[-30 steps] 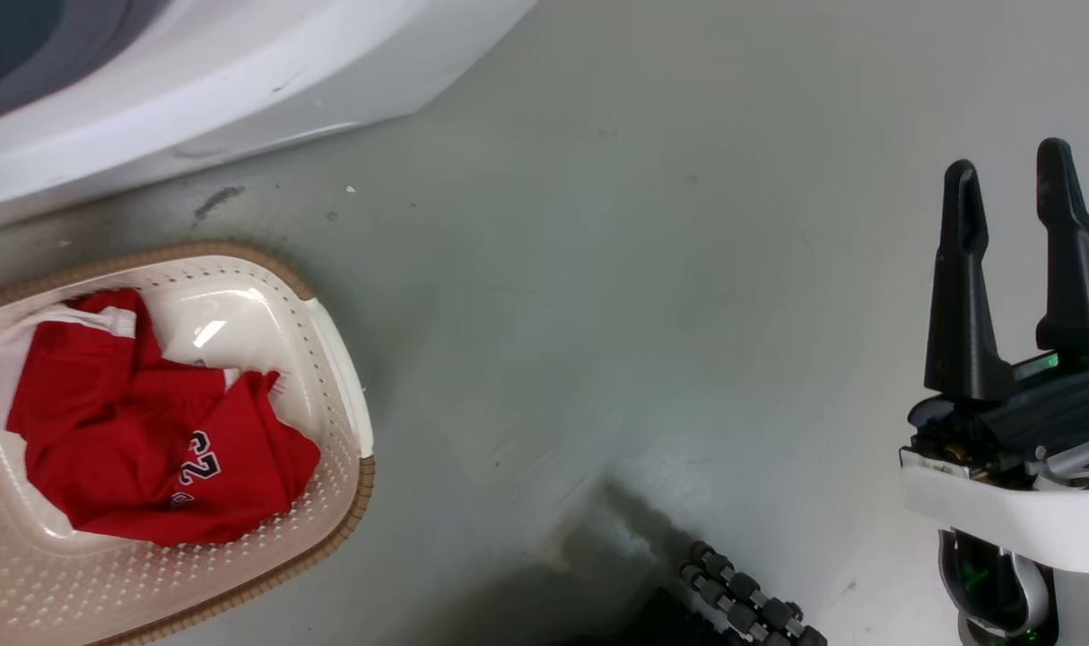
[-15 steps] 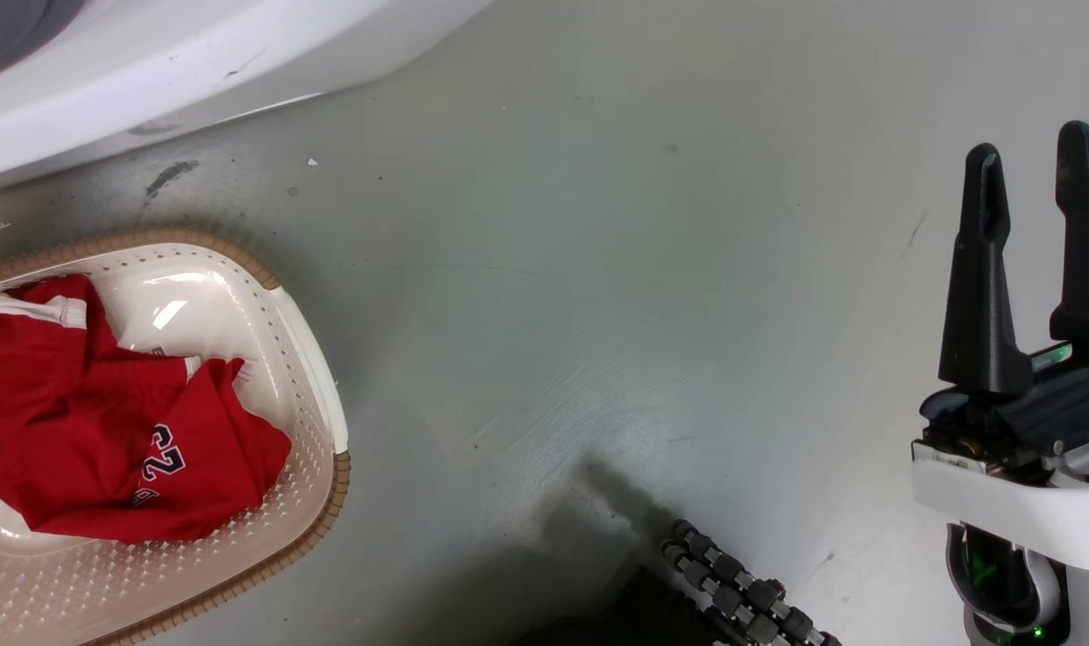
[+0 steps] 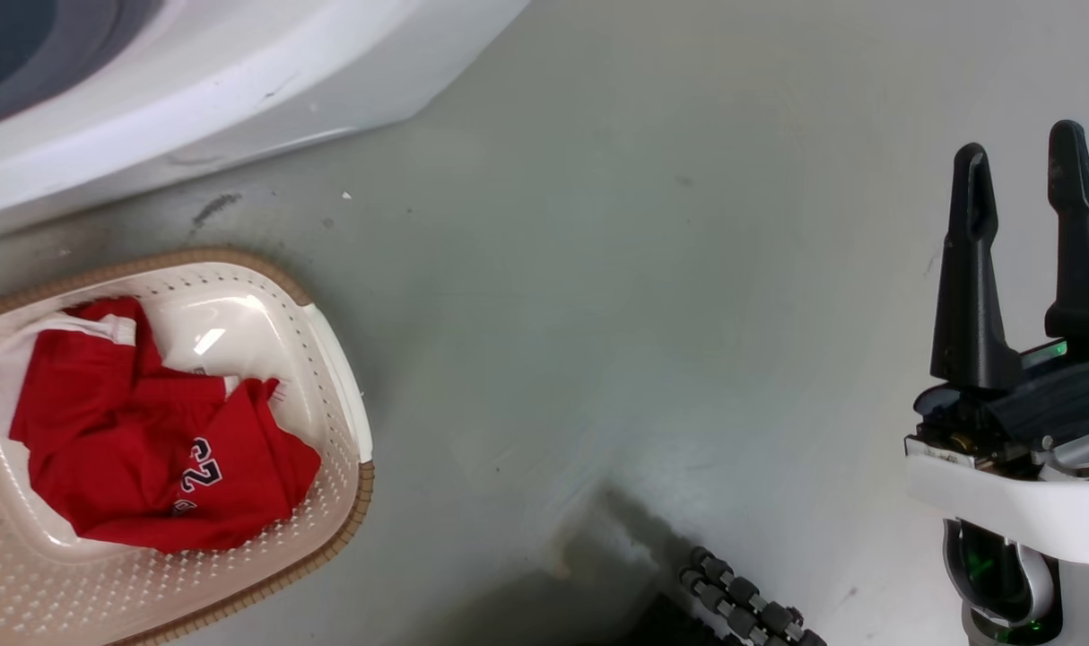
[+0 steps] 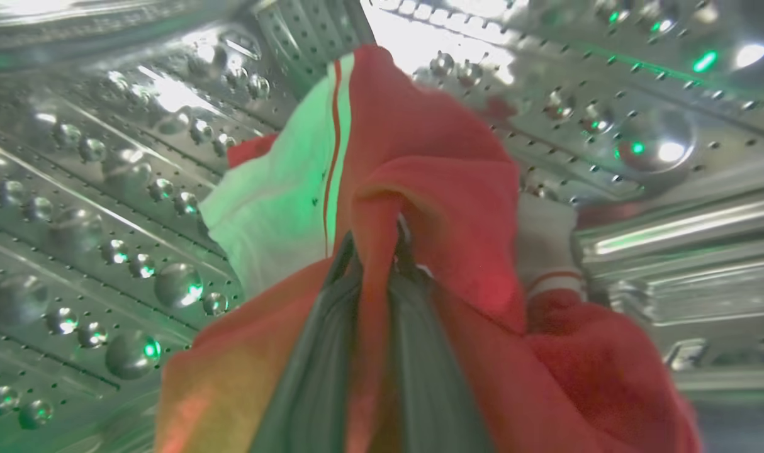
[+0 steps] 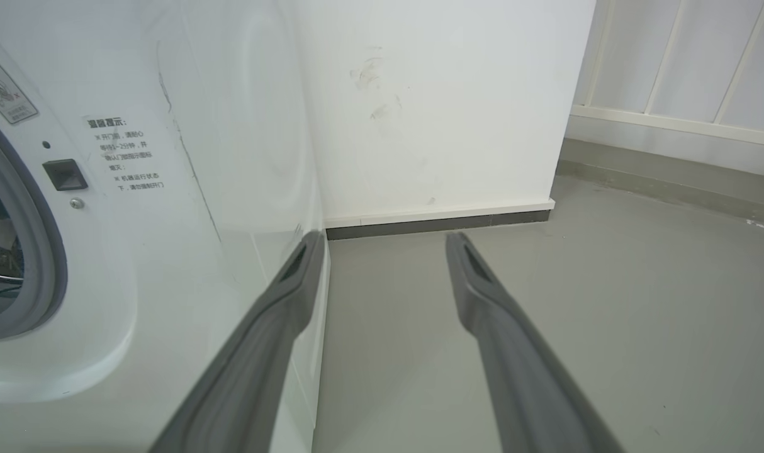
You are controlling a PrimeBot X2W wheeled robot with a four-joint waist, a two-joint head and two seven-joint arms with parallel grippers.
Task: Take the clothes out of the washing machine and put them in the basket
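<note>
Left gripper (image 4: 374, 245): the jaws were clamped together on a fold of a red garment (image 4: 432, 163), the cloth pinched between the two dark fingers (image 4: 322, 352) and spread out beyond and to both sides of them. The garment carried a broad white panel with a thin red stripe (image 4: 335, 138), tinted green by a light. Behind and around it lay the drum (image 4: 73, 189), a perforated, dimpled steel wall; whether the cloth hung free of the drum or rested on it could not be told.

Right gripper (image 3: 1018, 148): the jaws stood apart and held nothing, with bare floor (image 3: 643, 314) visible between the two fingers. In the right wrist view the same open pair (image 5: 385, 239) pointed toward the corner where the washing machine (image 5: 187, 157) met a white wall (image 5: 432, 107). The machine's front bore printed notices (image 5: 127, 154) and a small dark latch socket (image 5: 64, 174) just beside the grey-rimmed porthole (image 5: 39, 251).

Head view, lower left: the basket (image 3: 347, 502), cream with perforated sides and a brown rim, stood on the floor near the foot of the machine and well apart from the right gripper. Inside it lay a second red garment (image 3: 123, 449), crumpled, with white trim (image 3: 105, 325) at its upper edge and dark-outlined numerals (image 3: 202, 462) facing up. Part of the basket's smooth bottom (image 3: 222, 332) was uncovered.
</note>
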